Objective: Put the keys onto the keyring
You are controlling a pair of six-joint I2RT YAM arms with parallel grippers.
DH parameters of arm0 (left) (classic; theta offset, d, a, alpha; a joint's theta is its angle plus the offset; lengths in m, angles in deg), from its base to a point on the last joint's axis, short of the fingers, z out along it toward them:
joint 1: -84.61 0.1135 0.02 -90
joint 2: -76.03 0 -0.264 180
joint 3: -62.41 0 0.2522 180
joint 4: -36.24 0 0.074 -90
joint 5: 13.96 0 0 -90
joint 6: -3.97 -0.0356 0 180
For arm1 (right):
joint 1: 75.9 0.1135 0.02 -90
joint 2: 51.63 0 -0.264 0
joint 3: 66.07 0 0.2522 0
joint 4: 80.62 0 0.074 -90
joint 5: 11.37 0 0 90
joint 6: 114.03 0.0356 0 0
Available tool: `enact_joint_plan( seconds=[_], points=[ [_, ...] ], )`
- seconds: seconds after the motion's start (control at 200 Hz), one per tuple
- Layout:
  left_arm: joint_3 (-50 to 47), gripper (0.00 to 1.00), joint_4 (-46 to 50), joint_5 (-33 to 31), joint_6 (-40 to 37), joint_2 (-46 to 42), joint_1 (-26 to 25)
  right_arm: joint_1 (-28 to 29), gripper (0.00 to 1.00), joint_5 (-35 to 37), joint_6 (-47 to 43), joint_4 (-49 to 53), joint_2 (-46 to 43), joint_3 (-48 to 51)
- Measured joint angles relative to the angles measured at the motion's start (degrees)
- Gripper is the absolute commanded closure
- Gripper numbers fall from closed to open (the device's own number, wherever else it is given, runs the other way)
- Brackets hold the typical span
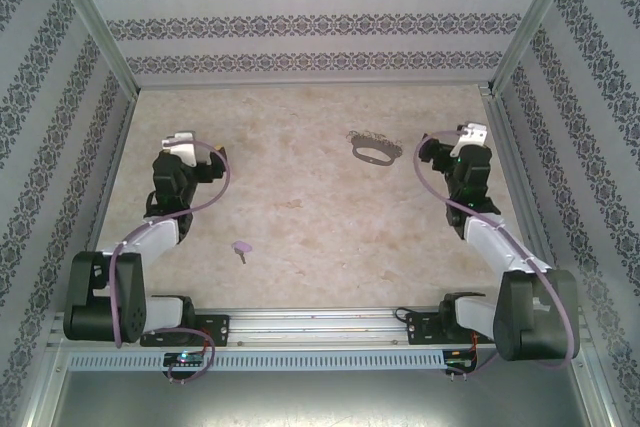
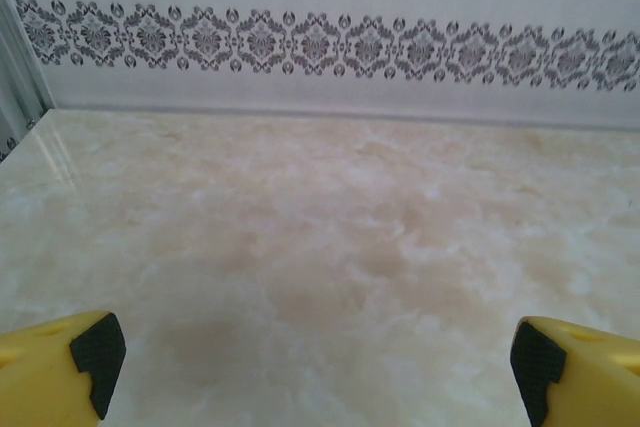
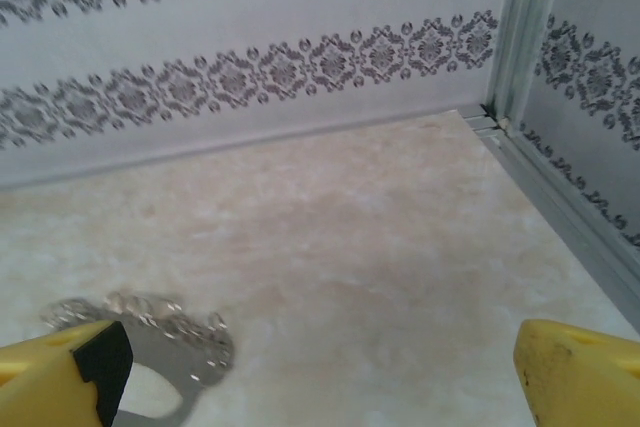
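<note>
You're at the pick-up: left gripper (image 2: 318, 362) and right gripper (image 3: 320, 367) gape wide, empty. Likely next, fetch the key (image 1: 241, 247) at left's five o'clock; keyring (image 1: 375, 153) at right's nine.

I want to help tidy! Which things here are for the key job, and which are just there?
For the job: tiny lilac-purple key; grey metal oval keyring with squiggly chain; left gripper, open; right gripper, open.
Just there: beige marble-look table; wallpaper walls with dark flower bands; silver metal rail by the arm bases.
</note>
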Motion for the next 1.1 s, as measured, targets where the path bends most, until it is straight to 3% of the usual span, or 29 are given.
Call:
enact_joint_plan(
  seconds=[0.18, 0.34, 0.495, 0.764, 1.099],
  points=[
    [6.95, 0.00, 8.44, 1.09, 8.37, -0.07, -1.20, 0.00, 0.02, -8.55, 5.75, 7.67, 4.04, -5.64],
    [8.68, 0.00, 12.63, 4.11, 14.10, 1.64, -6.47, 0.70, 0.07, -18.75, 7.98, 13.70, 11.87, -11.04],
    [10.12, 0.00, 15.63, 7.72, 19.10, 5.22, -11.19, 4.52, 0.11, -23.91, 8.41, 19.56, 20.44, -20.15],
    [10.23, 0.00, 15.10, 11.37, 25.38, 8.26, -18.67, 11.50, 0.15, -24.37, 7.78, 30.01, 36.39, -37.75],
    [9.60, 0.00, 15.21, 8.24, 27.89, 2.43, -19.69, 13.27, 0.17, -20.04, 6.95, 38.34, 49.40, -47.87]
  ],
)
